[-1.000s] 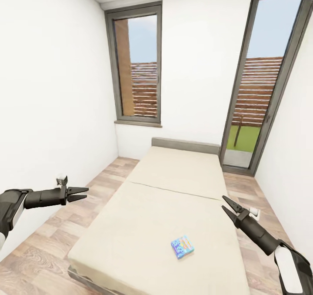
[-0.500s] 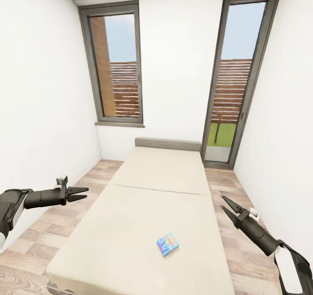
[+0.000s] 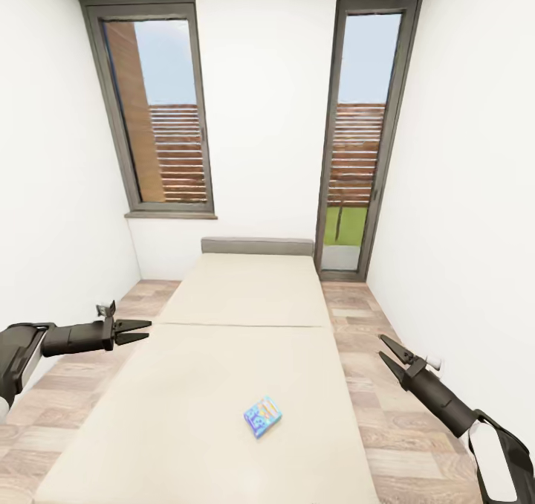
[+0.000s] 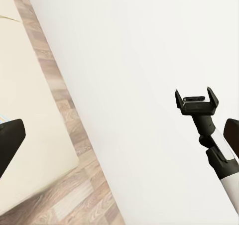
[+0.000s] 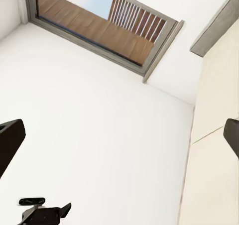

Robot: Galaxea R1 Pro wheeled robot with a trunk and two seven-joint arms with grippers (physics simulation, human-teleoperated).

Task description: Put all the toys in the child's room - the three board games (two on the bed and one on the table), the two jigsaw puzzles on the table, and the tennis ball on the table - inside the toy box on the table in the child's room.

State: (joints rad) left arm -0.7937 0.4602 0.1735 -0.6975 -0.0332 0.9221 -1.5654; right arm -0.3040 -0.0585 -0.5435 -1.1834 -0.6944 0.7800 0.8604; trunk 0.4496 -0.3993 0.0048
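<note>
One small blue board game (image 3: 262, 416) lies flat on the beige mattress of the bed (image 3: 223, 355), near its foot end. My left gripper (image 3: 146, 330) hangs open over the bed's left edge, well left of the game and above it. My right gripper (image 3: 386, 349) is open too, over the floor to the right of the bed. In the left wrist view the bed (image 4: 25, 115) and the right gripper (image 4: 196, 100) show against the wall. The table, toy box, jigsaw puzzles and tennis ball are out of view.
Strips of wood-plank floor (image 3: 364, 385) run along both sides of the bed. White walls close in on the left and right. A dark-framed window (image 3: 160, 110) and a tall glazed door (image 3: 357, 140) stand behind the low headboard (image 3: 257, 246).
The whole head view has swung, so the bed, windows and game sit further left in the picture. Both arms hold the same pose, and both grippers stay open.
</note>
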